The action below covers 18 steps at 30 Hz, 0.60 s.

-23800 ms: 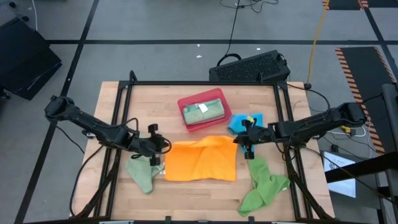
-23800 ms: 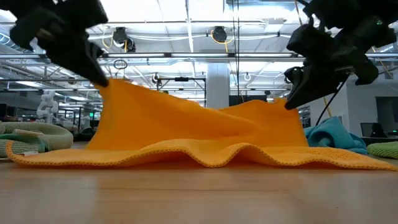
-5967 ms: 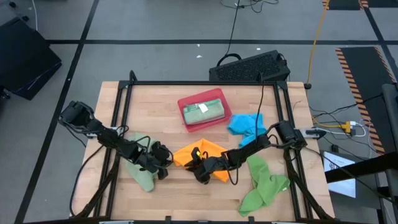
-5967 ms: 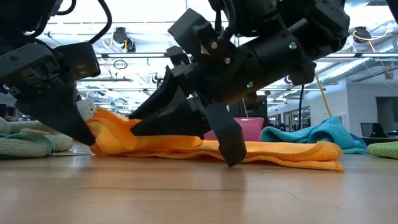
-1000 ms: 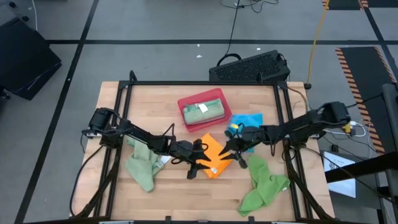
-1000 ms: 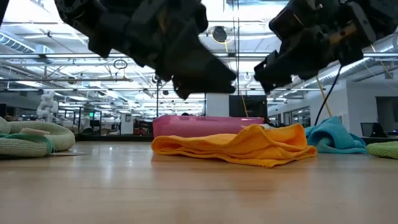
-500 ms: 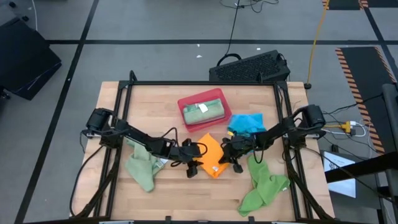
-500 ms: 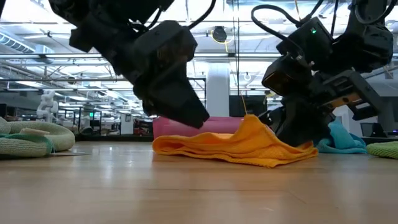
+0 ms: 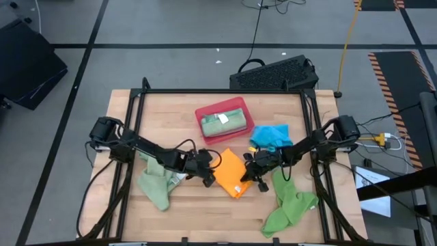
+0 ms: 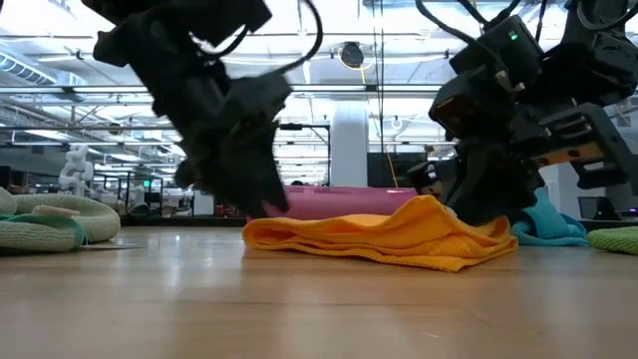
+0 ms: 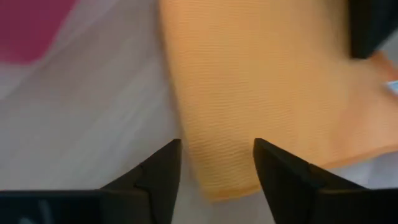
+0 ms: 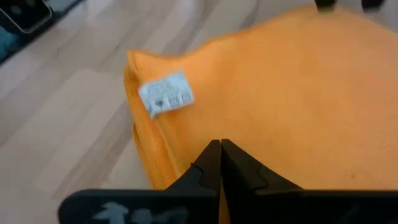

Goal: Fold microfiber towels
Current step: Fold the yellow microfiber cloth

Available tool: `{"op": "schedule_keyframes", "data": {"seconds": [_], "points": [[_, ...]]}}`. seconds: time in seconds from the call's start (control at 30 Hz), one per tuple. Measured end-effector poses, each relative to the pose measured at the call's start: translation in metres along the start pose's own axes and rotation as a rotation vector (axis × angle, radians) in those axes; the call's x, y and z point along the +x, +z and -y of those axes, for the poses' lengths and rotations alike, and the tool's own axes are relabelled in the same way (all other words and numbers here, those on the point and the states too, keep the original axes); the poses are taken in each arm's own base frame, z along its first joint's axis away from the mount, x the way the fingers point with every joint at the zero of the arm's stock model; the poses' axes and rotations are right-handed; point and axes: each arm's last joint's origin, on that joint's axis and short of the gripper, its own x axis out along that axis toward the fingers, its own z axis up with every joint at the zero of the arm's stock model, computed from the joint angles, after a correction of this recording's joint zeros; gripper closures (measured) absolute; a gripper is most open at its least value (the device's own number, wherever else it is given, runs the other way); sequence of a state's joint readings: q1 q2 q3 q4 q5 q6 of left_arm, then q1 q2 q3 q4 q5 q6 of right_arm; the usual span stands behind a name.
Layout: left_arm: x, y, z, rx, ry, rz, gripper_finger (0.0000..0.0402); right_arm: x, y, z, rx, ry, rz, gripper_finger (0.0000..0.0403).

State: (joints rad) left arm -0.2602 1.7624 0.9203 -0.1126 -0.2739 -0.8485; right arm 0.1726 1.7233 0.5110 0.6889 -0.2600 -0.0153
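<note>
Here the orange towel [image 9: 231, 173] lies folded into a small packet near the middle of the wooden table [image 9: 191, 113], just in front of the red tray [image 9: 202, 126]; in the low view the orange towel [image 10: 384, 237] is a flat, slightly humped bundle on the boards, and the pink wall of the tray [image 10: 329, 202] shows behind it. A small white label [image 12: 165, 94] sits near one corner of the orange towel [image 12: 280, 99] in the right wrist view.

The right gripper [image 9: 254, 172] is at the right edge of the orange towel, low over the table; its fingers [image 12: 211, 168] are pressed together and the tips meet on the orange cloth, but I cannot tell whether a fold is pinched between them. The left gripper [image 9: 207, 172] is at the left edge of the orange towel; its fingers [image 11: 152, 177] stand spread apart, with the edge of the orange towel [image 11: 261, 87] showing past the gap and nothing gripped.

Around the orange towel: a sage green towel [image 9: 224, 121] lies folded inside the tray; the bright blue towel [image 9: 268, 136] is crumpled to the right of the tray, just behind the right gripper; the bright green towel [image 9: 289, 203] lies loose to the front right of the orange towel; another sage green towel [image 9: 156, 186] lies bunched to its left, under the left arm. A large black box with a handle rests beyond the back edge of the table.
</note>
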Motion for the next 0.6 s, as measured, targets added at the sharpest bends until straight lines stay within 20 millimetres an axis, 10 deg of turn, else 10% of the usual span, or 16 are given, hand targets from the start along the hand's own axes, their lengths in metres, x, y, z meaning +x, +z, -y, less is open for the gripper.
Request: {"op": "schedule_keyframes", "data": {"seconds": [0.27,0.6], "points": [[-0.002,-0.002,0.006,0.086,-0.014,0.024,0.0122,0.001,-0.003,-0.006,-0.003,0.016,-0.029,0.0401],[-0.023,-0.011,0.047,0.511,-0.126,0.297,0.0145,-0.006,0.009,-0.019,0.056,-0.128,0.001,0.0395]]}}
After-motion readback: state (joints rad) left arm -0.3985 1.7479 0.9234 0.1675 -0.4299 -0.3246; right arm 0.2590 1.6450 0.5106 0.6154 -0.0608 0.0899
